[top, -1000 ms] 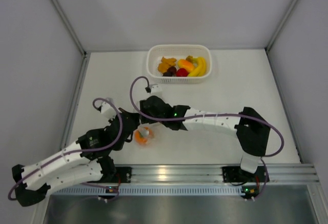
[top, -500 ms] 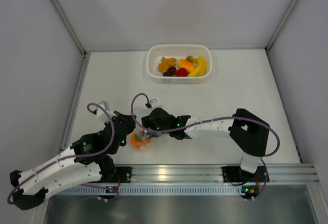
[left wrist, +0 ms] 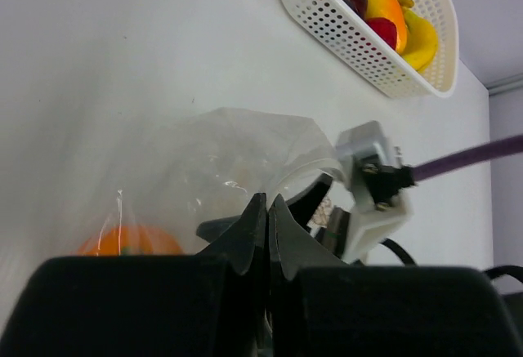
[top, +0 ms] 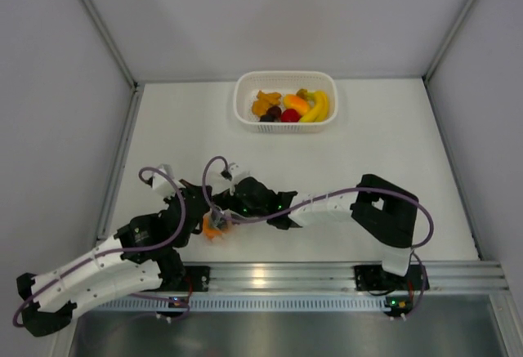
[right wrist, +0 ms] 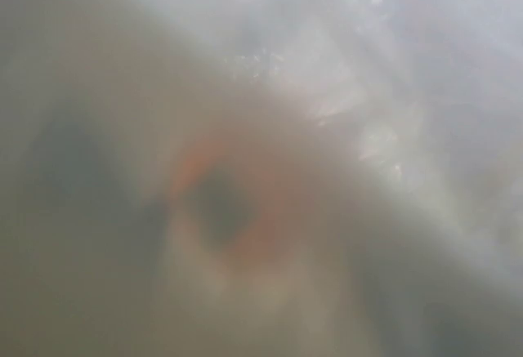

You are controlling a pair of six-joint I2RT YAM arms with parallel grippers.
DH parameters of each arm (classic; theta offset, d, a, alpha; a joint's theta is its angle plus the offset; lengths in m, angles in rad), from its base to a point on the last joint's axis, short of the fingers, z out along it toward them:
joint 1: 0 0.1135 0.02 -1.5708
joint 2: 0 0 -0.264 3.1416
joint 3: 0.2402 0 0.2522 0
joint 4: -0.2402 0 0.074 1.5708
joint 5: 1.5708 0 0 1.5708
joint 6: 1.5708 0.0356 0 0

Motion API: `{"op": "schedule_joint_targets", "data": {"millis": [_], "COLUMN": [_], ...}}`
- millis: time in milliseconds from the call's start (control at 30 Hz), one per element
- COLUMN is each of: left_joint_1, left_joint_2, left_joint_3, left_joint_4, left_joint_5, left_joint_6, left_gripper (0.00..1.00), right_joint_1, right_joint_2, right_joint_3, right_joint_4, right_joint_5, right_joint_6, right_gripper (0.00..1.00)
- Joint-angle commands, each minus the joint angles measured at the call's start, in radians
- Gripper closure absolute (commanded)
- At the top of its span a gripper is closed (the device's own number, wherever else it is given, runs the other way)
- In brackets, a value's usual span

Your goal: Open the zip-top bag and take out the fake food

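Note:
The clear zip-top bag [left wrist: 237,157] lies near the table's front left, and my left gripper [left wrist: 268,203] is shut on its near edge. An orange piece of fake food [left wrist: 131,243] sits inside the bag at the left. In the top view the bag [top: 214,228] lies between my left gripper [top: 198,211] and my right gripper [top: 221,216]. The right gripper reaches into the bag's mouth, its dark fingers [left wrist: 317,198] spread apart inside the plastic. The right wrist view is a blur of plastic with an orange ring [right wrist: 237,202]; no fingers show there.
A white perforated basket [top: 245,116] stands at the back centre and holds a yellow banana [top: 319,106], an orange, a red fruit, a dark purple piece and orange bits. White walls close in the left, back and right. A metal rail runs along the near edge.
Both arms have drawn toward the near left. The bag with its orange piece shifted left and nearer. My right gripper pushed deeper into the bag and its fingers spread wider.

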Motion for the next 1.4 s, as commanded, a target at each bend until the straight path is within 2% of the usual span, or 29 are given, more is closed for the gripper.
{"op": "schedule_joint_targets", "data": {"millis": [0,400,467,533,633,700,733,867,900,967,1000,1033,1100,1267,1300,1367], "left_joint_1": [-0.005,-0.005,-0.005,-0.006,-0.005,-0.006,-0.005,-0.005,-0.005,-0.005,-0.005,-0.005,-0.005,-0.005,-0.005,-0.005], "left_joint_2": [-0.008,-0.054,-0.062,-0.065,-0.074,-0.073,-0.076,-0.083,-0.084,-0.085,-0.090,-0.090,-0.090,-0.090,-0.090,-0.091], "left_joint_3": [-0.010,-0.033,-0.038,-0.038,-0.035,-0.032,-0.030,-0.029,-0.029,-0.030,-0.032,-0.032,-0.035,-0.033,-0.032,-0.032], "left_joint_4": [0.049,0.044,0.044,0.043,0.043,0.043,0.043,0.043,0.041,0.041,0.043,0.041,0.041,0.041,0.041,0.040], "left_joint_5": [0.021,-0.005,-0.008,-0.010,-0.010,-0.010,-0.010,-0.010,-0.010,-0.011,-0.011,-0.013,-0.018,-0.021,-0.022,-0.024], "left_joint_6": [-0.001,0.023,0.023,0.025,0.032,0.039,0.042,0.049,0.051,0.048,0.048,0.048,0.046,0.045,0.049,0.052], "left_gripper": [1.00,1.00,1.00,1.00,1.00,1.00,1.00,1.00,1.00,1.00,1.00,1.00,1.00,1.00,1.00,1.00], "right_joint_1": [0.026,0.028,0.026,0.025,0.019,0.018,0.018,0.026,0.028,0.031,0.032,0.032,0.031,0.032,0.032,0.032], "right_joint_2": [0.102,0.154,0.161,0.171,0.190,0.207,0.211,0.220,0.223,0.230,0.236,0.236,0.221,0.126,0.110,0.078], "right_joint_3": [0.061,0.073,0.072,0.072,0.084,0.098,0.110,0.116,0.115,0.104,0.089,0.076,0.043,0.006,-0.005,-0.013], "right_joint_4": [0.072,-0.055,-0.066,-0.067,-0.055,-0.066,-0.066,-0.072,-0.072,-0.071,-0.055,-0.043,-0.008,-0.003,-0.002,-0.003], "right_joint_5": [-0.057,0.133,0.154,0.171,0.144,0.112,0.092,0.035,0.030,0.021,0.021,0.020,0.021,0.087,0.098,0.125], "right_joint_6": [-0.025,-0.022,-0.018,-0.012,-0.007,-0.004,-0.004,-0.005,-0.004,0.002,0.008,0.016,0.031,0.016,0.010,-0.002], "right_gripper": [0.10,0.24,0.33,0.37,0.36,0.34,0.29,0.29,0.31,0.43,0.49,0.62,0.71,0.78,0.82,0.83]}}
